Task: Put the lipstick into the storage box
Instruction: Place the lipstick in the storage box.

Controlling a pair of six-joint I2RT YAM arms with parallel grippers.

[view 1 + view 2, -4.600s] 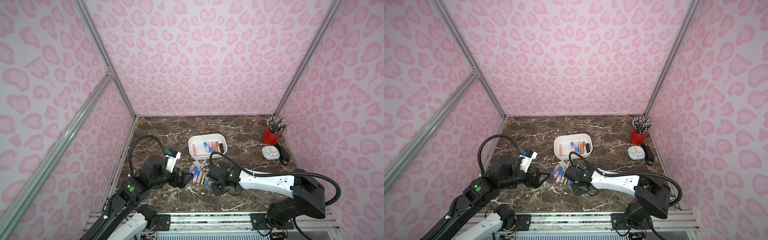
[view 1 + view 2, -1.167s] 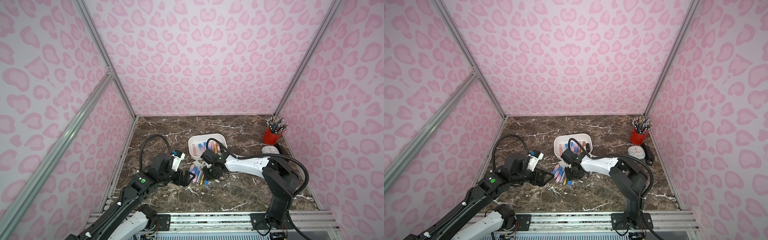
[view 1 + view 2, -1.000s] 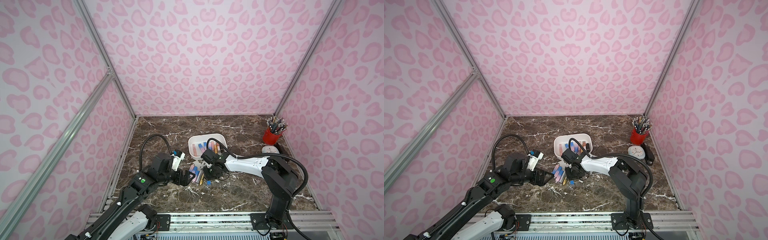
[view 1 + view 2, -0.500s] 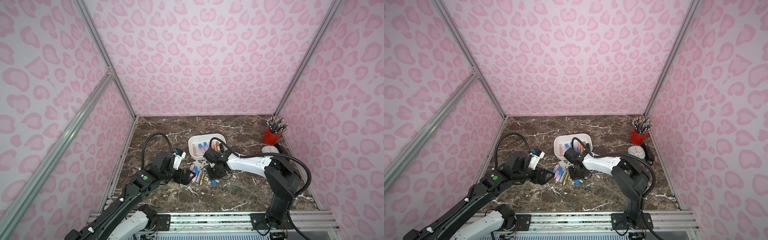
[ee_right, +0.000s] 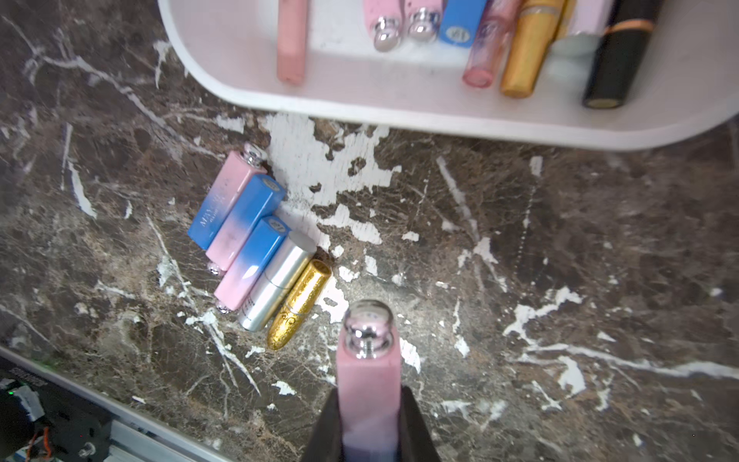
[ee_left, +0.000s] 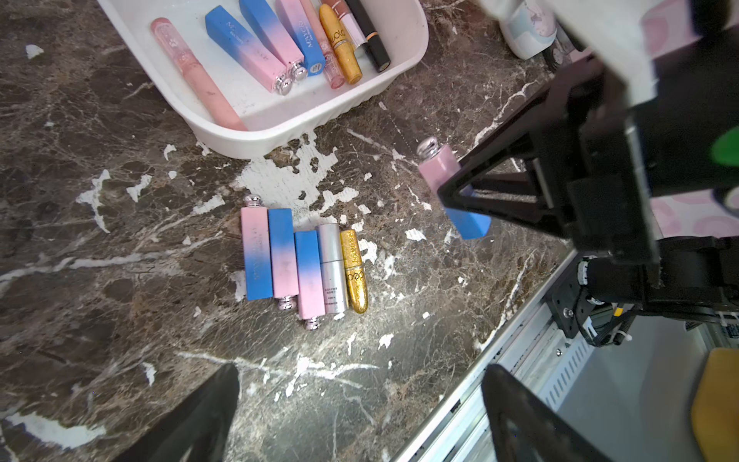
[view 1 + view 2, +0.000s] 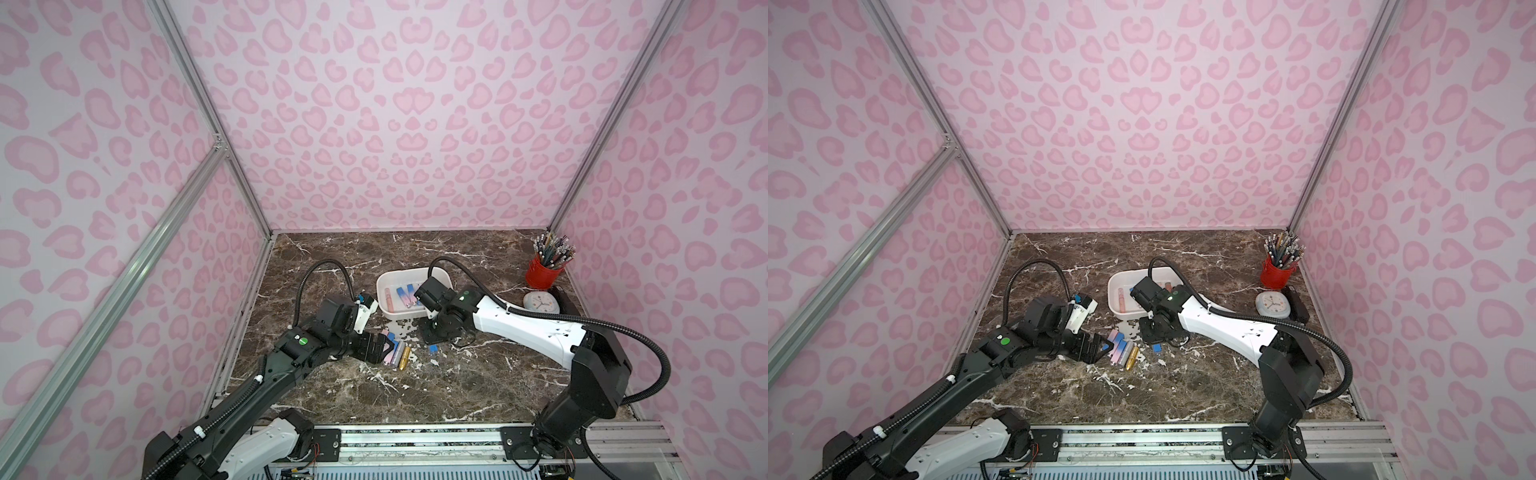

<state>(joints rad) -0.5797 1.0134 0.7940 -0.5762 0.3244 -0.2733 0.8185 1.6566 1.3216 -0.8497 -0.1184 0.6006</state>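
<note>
right gripper (image 5: 370, 418) clamped on pink-blue lipstick (image 5: 368, 370); left gripper (image 6: 360, 408) wide open, empty, over lipstick row (image 6: 304, 264).

Both top views look steeply down from high above the robot's base, far off, taking in the whole marble table (image 7: 457, 386). Each wrist camera sits close behind its jaws, facing the tabletop past them. Both share the row of lipsticks (image 6: 304, 264) and storage box (image 6: 288, 132) ahead of the jaws.

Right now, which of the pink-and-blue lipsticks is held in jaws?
The held lipstick, alone in the jaws of the right gripper; the others lie loose in the row on the table or inside the storage box.
</note>
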